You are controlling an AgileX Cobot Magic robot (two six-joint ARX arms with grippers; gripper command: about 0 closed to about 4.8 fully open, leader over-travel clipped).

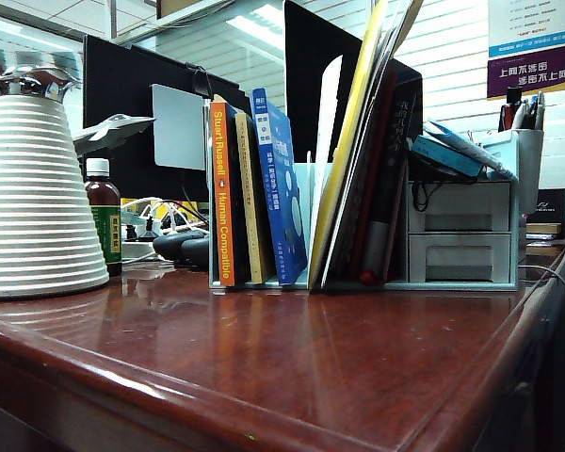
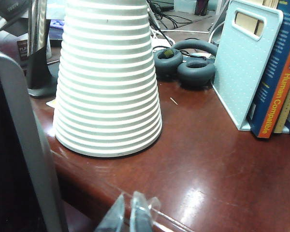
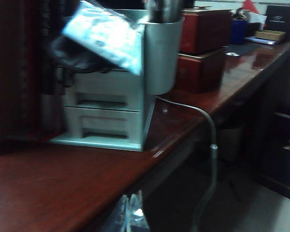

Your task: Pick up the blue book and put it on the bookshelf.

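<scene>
Up front, the wooden desk (image 1: 292,367) is bare from its rounded front edge back to the row of things, so we have open room there. Our left gripper (image 2: 130,215) hovers at that front edge, before the ribbed white cone (image 2: 108,77), its jaws closed on nothing. Our right gripper (image 3: 129,212) hovers at the desk's right edge, jaws also closed and empty; that view is blurred.

We count 3 books in the left bay of the bookshelf (image 1: 313,193): the orange-spined book (image 1: 222,193), a thin yellow book (image 1: 252,198) and the blue book (image 1: 279,188), which stands there leaning left against the yellow one. Past a divider, more books and papers lean right; we cannot count them.

Beside the shelf stands a grey organizer (image 1: 461,231) with 2 drawers, both closed, a blue packet (image 1: 447,151) lying on top. Its cup (image 3: 162,53) holds pens. 1 brown bottle (image 1: 104,221) stands beside the cone, and 1 pair of headphones (image 2: 188,63) lies behind it.
</scene>
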